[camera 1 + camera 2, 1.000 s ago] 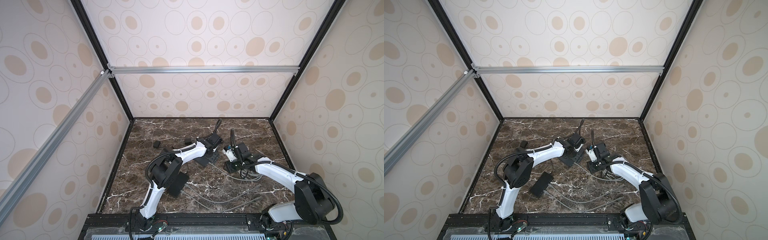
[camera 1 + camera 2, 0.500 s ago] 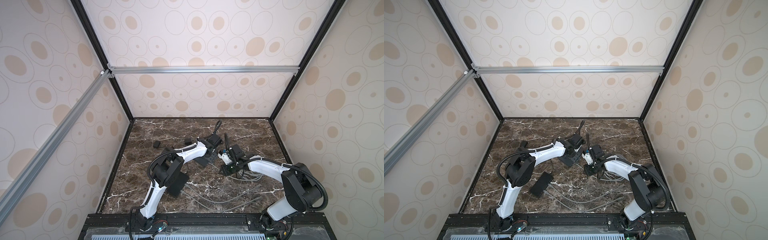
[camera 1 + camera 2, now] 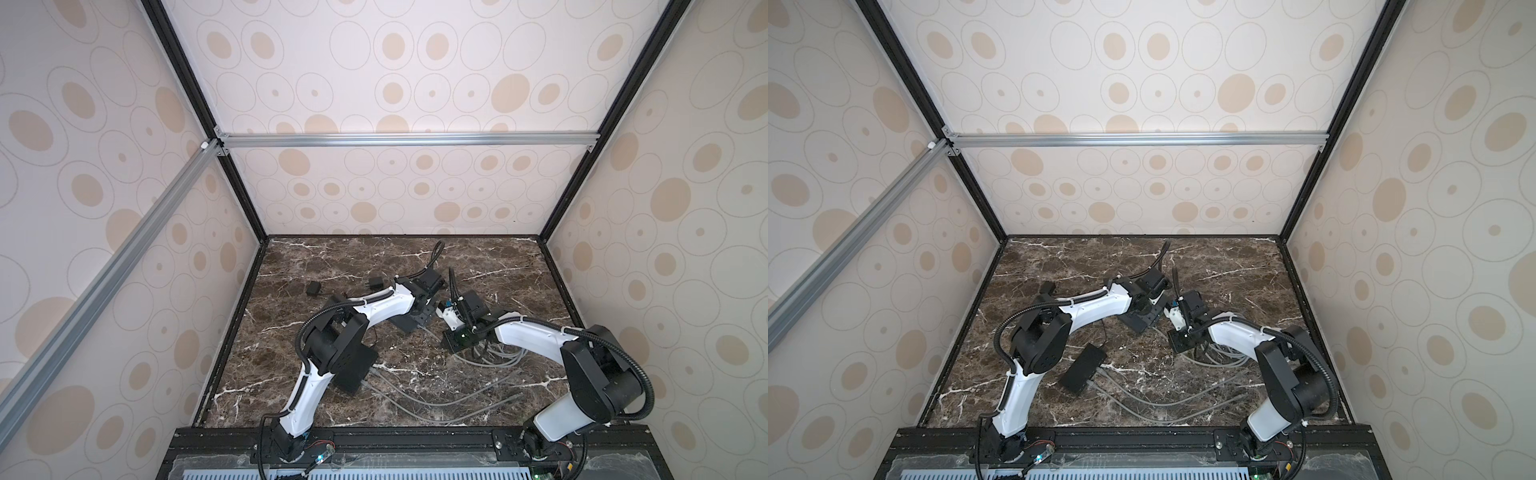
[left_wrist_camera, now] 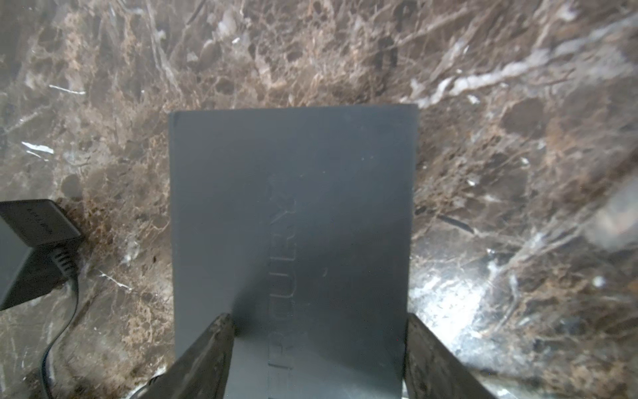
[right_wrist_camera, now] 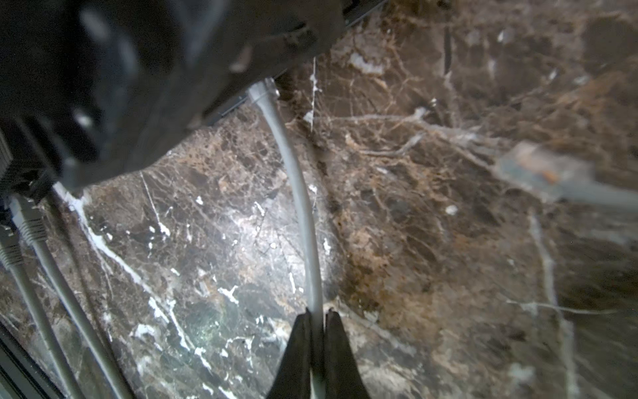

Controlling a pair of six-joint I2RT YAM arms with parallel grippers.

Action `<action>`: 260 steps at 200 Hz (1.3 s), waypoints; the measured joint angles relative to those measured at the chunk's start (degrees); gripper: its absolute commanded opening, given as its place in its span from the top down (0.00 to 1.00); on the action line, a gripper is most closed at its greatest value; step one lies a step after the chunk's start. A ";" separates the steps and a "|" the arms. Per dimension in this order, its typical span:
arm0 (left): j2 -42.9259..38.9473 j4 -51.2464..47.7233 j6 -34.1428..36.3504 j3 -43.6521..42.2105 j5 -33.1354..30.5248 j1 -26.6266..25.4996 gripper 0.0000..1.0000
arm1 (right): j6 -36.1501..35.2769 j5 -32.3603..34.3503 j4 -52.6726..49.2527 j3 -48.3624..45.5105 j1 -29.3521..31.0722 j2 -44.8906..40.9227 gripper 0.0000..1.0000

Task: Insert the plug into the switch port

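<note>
The right gripper [image 5: 316,319] pinching a grey cable [image 5: 303,207] near the switch [image 4: 293,207].
Its jaws close narrowly on the cable, which arcs over the marble table [image 5: 448,241] to its plug [image 5: 260,93] at the switch's edge (whether it is seated cannot be told). The left gripper [image 4: 316,328] stands wide over the switch, one jaw above its top face and one at its side. A black adapter [image 4: 31,235] and other cables [image 5: 32,226] lie nearby.
</note>
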 measured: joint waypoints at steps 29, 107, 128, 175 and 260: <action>0.00 1.07 0.72 -0.15 0.02 -0.07 0.29 | 0.96 -0.13 1.79 -2.34 0.00 -3.17 0.91; 0.00 1.55 1.51 -0.20 0.39 -0.07 0.29 | 2.62 0.61 4.02 -4.37 0.00 -5.16 0.84; -0.02 1.92 1.40 -0.31 1.05 0.11 0.27 | 2.75 1.25 2.54 -4.26 0.00 -4.81 0.81; -2.67 4.13 -0.63 -2.97 8.26 0.72 0.24 | 2.80 1.84 0.46 -0.09 0.00 0.04 0.75; -36.46 24.48 -9.64 -36.20 21.35 0.92 0.21 | 22.29 15.10 -7.98 1.40 -8.76 -14.40 0.31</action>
